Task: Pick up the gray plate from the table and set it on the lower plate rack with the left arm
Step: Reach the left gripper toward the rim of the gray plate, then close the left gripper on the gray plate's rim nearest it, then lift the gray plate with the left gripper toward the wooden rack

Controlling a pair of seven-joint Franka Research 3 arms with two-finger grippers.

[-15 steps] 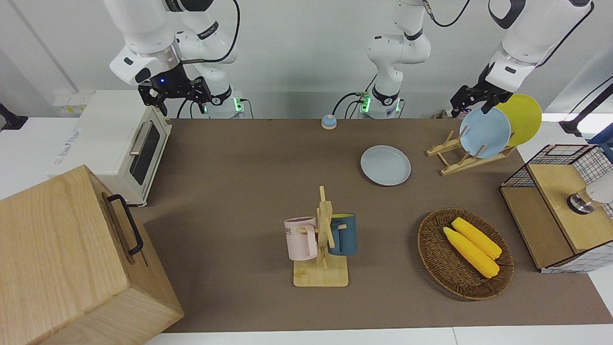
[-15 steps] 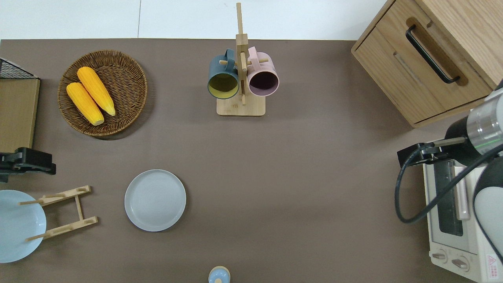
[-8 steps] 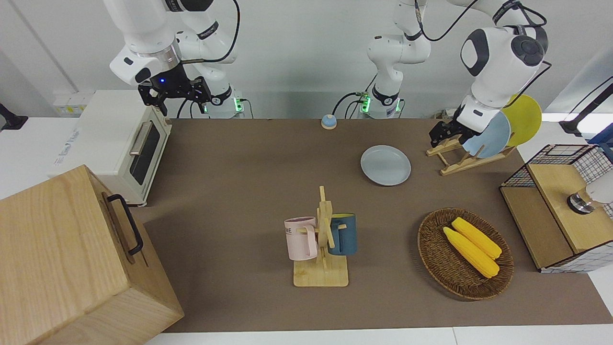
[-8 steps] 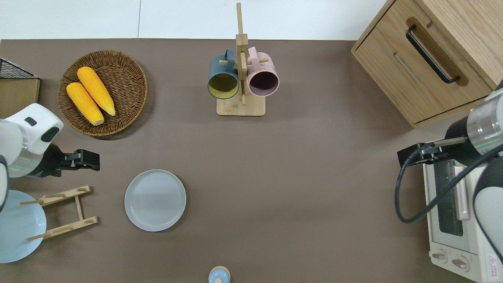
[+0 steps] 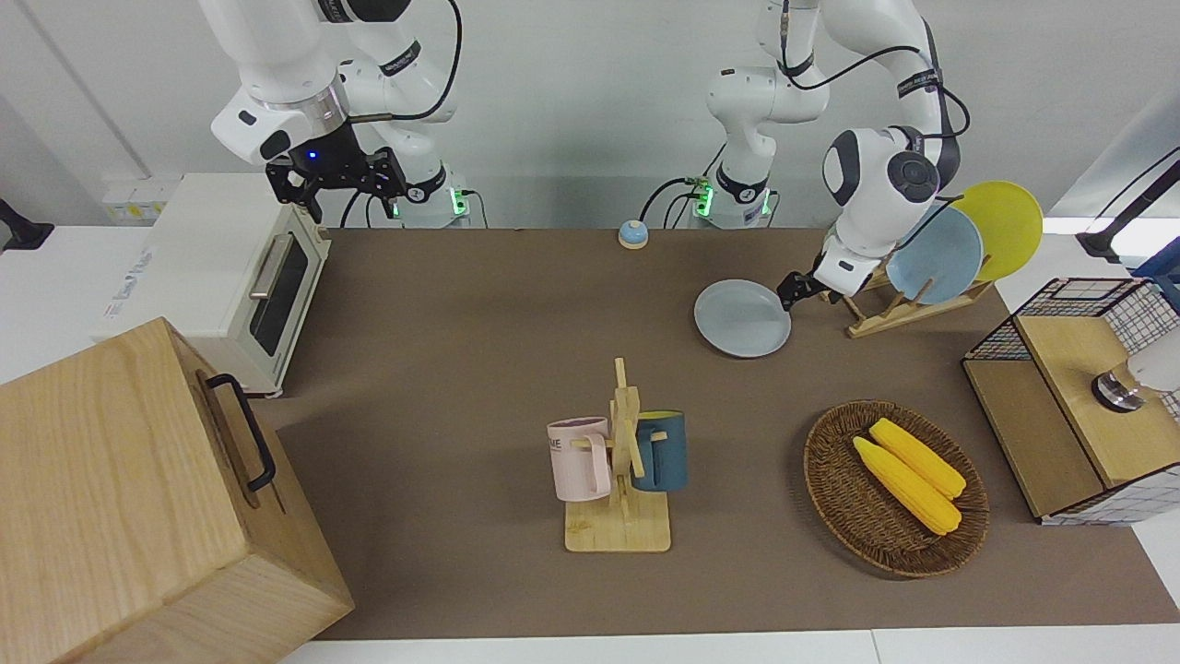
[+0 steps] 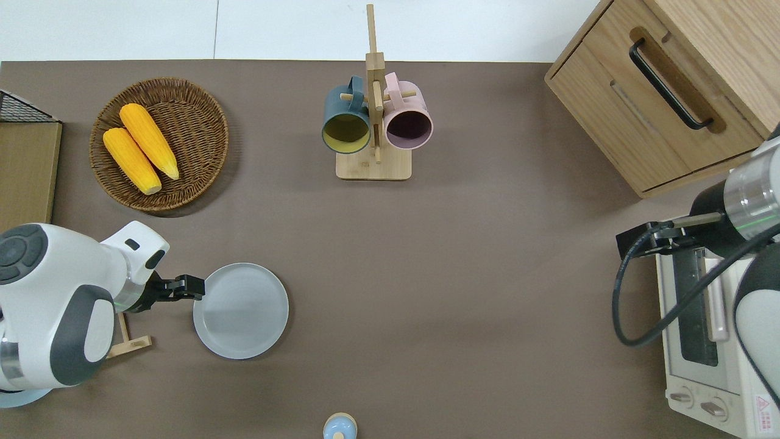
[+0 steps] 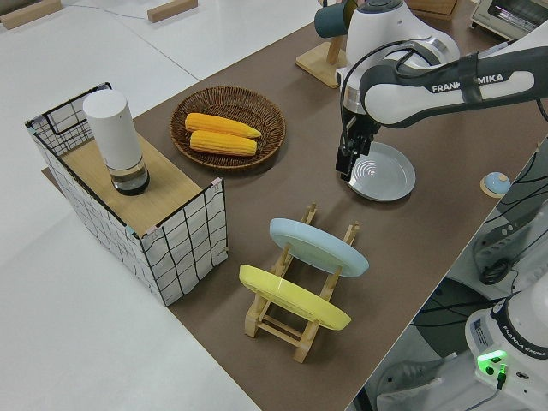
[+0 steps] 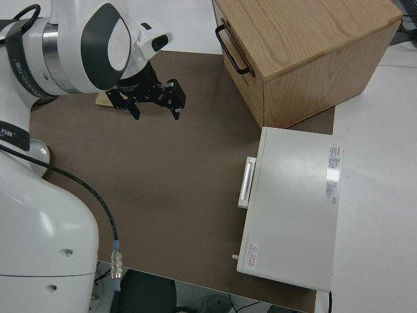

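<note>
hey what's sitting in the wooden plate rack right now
The plate rack holds two plates leaning in its slots: a light blue plate and a yellow plate. The gray plate lies flat on the table, with the left hand at its rim.

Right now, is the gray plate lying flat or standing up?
Flat. The gray plate lies face up on the table, with the left gripper at its rim.

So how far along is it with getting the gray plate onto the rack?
Early. The gray plate lies flat on the table, not lifted. The left gripper is at its rim on the side toward the lower plate rack, still open. Grasping, lifting and slotting remain. The right arm is parked.
</note>
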